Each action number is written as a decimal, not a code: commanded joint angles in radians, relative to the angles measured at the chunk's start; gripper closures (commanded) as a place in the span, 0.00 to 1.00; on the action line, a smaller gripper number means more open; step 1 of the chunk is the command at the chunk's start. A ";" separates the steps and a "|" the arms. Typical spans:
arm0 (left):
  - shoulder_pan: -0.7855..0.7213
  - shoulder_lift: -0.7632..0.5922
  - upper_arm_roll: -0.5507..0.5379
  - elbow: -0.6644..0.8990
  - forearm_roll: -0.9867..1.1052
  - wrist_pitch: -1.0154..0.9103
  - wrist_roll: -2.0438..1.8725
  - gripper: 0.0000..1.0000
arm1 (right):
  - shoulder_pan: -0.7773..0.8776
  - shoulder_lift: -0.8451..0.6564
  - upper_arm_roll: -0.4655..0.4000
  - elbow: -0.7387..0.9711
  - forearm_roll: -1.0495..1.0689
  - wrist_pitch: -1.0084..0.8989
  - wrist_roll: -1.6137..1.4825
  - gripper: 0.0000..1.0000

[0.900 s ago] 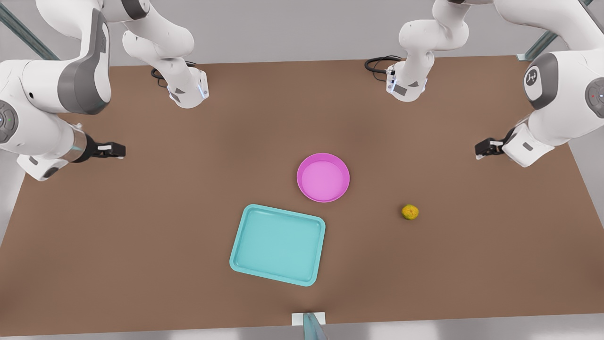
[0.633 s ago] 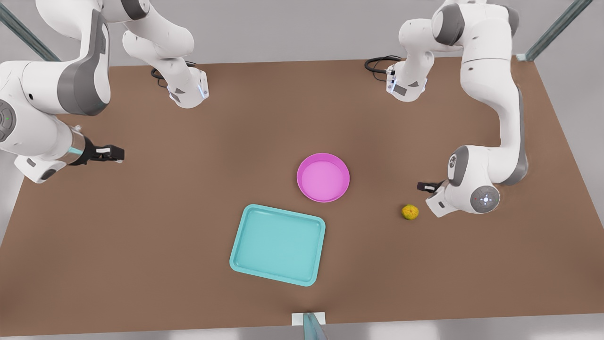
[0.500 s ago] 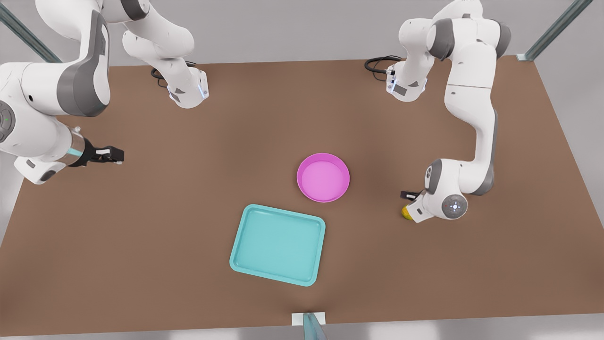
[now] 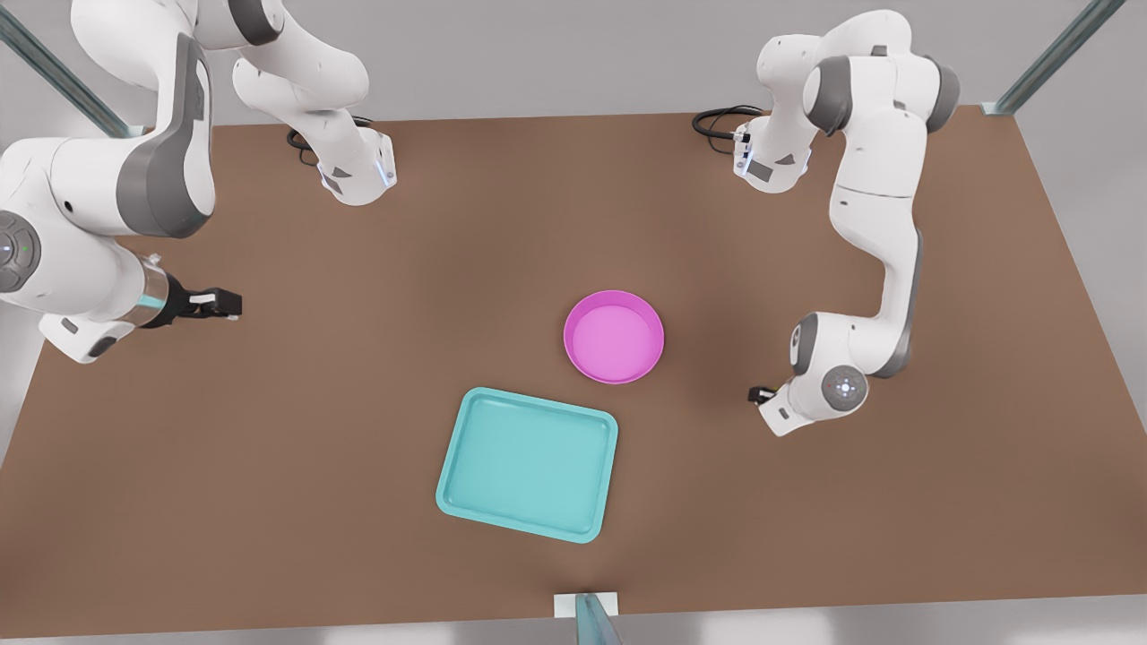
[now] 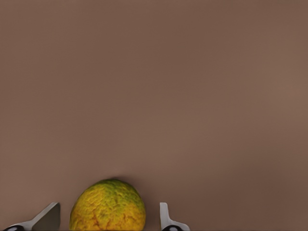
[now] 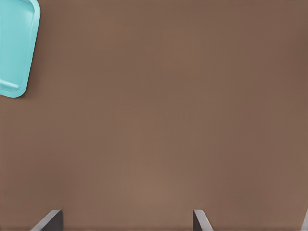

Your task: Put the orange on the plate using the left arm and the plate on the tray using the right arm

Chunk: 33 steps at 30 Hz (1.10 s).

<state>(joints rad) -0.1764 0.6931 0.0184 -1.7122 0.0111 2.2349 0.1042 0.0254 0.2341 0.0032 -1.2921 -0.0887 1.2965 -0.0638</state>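
Note:
The orange point(image 5: 108, 206) rests on the table between the two fingertips of my left gripper point(image 5: 107, 219), which is open with a gap on each side. In the front view that gripper point(image 4: 762, 394) is low over the table at the right, and its wrist hides the orange. The pink plate point(image 4: 614, 337) lies bare at the table's middle, to the left of that gripper. Just in front of the plate sits the turquoise tray point(image 4: 529, 464). My right gripper point(image 4: 219, 305) waits open above the table at the front view's far left, with a corner of the tray point(image 6: 17, 48) showing in its wrist view.
The brown table point(image 4: 358, 403) is bare between the right gripper and the tray. Both arm bases point(image 4: 354, 175) stand at the far edge with black cables. A small grey post point(image 4: 587, 614) sits at the near edge.
The left arm swung in from the front view's right edge and came down over the orange, covering it in the front view. The right arm shifted only slightly.

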 commanded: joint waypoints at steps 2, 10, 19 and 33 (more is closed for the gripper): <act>0.003 0.022 0.000 -0.001 0.004 0.052 0.002 0.00 | -0.001 0.001 0.000 0.000 0.001 0.001 -0.007 0.00; 0.005 0.016 0.000 -0.003 0.006 -0.003 -0.003 0.33 | -0.009 0.002 0.000 0.000 0.003 0.000 -0.019 0.00; -0.278 -0.027 -0.026 0.048 -0.005 -0.150 -0.483 0.32 | -0.010 0.007 0.000 0.000 0.003 0.001 -0.022 0.00; -0.374 -0.046 -0.186 0.088 -0.022 -0.224 -0.805 0.00 | 0.051 0.094 0.119 -0.138 0.198 0.199 0.080 0.00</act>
<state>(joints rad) -0.5488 0.6473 -0.1651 -1.6262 -0.0041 2.0278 -0.3504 0.0653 0.3285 0.1243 -1.4154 0.0633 1.3861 -0.0632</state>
